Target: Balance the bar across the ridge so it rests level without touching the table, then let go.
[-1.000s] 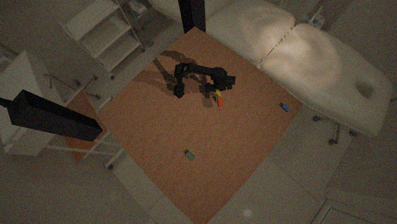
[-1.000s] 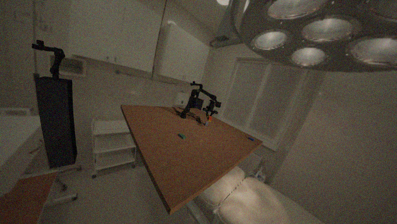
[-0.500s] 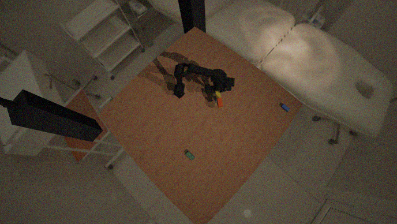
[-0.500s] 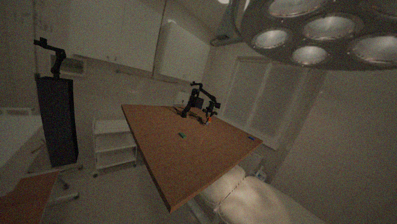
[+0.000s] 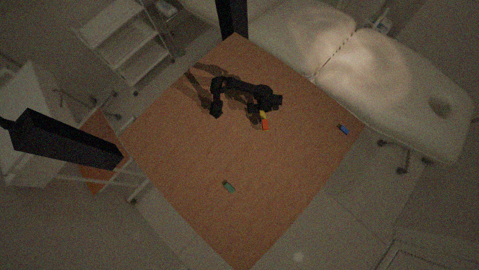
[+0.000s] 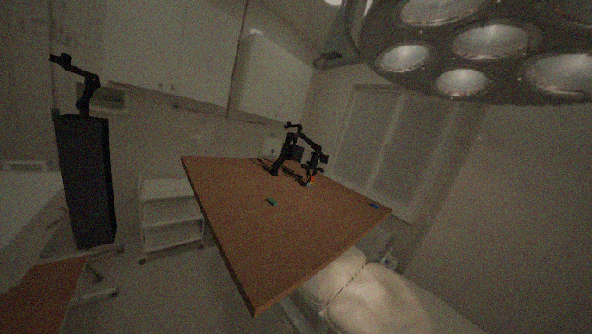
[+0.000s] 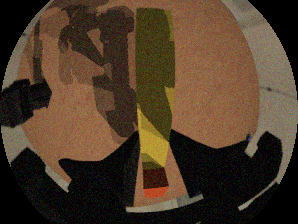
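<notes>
My gripper (image 5: 262, 112) (image 6: 311, 176) (image 7: 153, 133) is shut on the yellow bar (image 5: 262, 115) (image 7: 154, 55), low over the table (image 5: 244, 167) (image 6: 280, 241). In the wrist view the bar runs from between the fingers to the top of the picture, much of it in shadow. An orange-red block (image 5: 265, 124) (image 6: 312, 180) (image 7: 156, 192) shows at the near end of the bar. A small pale patch shows just below the gripper in the exterior view, too small to name. I cannot make out the ridge, nor whether the bar touches it or is level.
A green block (image 5: 229, 187) (image 6: 272, 201) lies farther out on the table. A blue block (image 5: 343, 129) (image 6: 374, 206) lies near a table corner. Dark arm shadows fall beside the bar in the wrist view. A black pillar (image 5: 69, 146) (image 6: 88, 181) stands off the table.
</notes>
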### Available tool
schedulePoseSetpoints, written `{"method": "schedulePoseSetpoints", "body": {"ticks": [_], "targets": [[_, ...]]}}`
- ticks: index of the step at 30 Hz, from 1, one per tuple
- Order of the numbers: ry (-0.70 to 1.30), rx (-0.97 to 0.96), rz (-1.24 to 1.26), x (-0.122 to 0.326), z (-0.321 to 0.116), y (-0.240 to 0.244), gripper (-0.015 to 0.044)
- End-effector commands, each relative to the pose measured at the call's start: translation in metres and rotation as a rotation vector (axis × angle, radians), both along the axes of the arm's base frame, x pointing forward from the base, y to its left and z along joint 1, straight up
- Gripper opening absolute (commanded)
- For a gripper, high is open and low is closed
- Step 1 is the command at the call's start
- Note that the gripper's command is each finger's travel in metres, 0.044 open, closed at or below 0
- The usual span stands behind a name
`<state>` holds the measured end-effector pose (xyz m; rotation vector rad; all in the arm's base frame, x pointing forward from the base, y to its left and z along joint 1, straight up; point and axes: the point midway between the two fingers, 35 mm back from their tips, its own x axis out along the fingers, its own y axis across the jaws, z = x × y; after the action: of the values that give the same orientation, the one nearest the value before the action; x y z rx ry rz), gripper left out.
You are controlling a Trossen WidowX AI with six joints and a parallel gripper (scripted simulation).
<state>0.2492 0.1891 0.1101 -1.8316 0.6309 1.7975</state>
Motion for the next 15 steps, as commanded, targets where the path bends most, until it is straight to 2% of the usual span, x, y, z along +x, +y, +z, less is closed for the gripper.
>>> {"method": "schedulePoseSetpoints", "body": {"ticks": [1,15], "targets": [[0.0,0.004,0.004,0.0002,0.0001,0.0006,0.0],[0.0,0.004,0.004,0.0002,-0.0011,0.0006,0.0]]}}
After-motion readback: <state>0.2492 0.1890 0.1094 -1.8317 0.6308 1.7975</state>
